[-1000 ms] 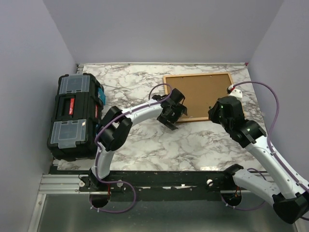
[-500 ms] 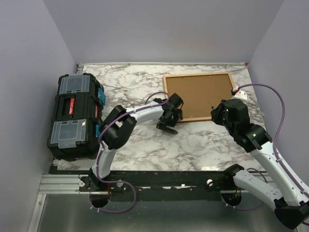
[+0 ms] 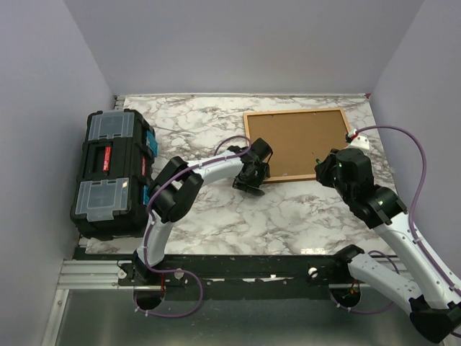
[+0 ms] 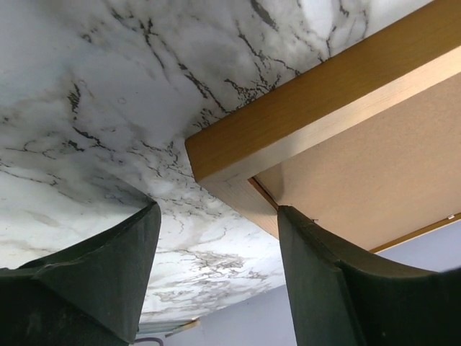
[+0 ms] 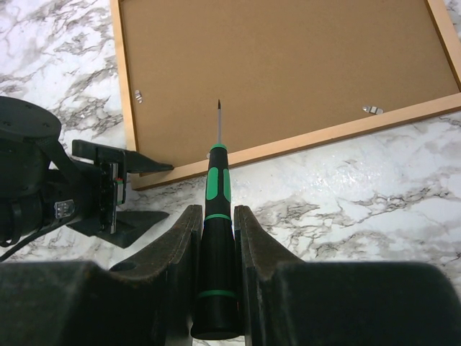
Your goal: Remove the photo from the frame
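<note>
The left gripper (image 4: 217, 210) is low at the near-left corner of the frame (image 4: 288, 115), its jaws apart, one finger over the marble table (image 3: 216, 216) and the other over the backing board (image 4: 374, 166), with the corner between them and neither finger seen to touch it. A second ago it hung a little farther in over the frame's near edge with its jaws wider. The right gripper (image 5: 217, 213) is clamped on a green and black screwdriver (image 5: 217, 162), whose tip points at the board just past the near rail; that arm has drawn back slightly. The frame has not moved and lies back-up at the far right of the table, the photo hidden beneath the board. At the left edge stands a black toolbox (image 3: 112, 173), lids closed, contents not discernible, and its red label too small to read.
</note>
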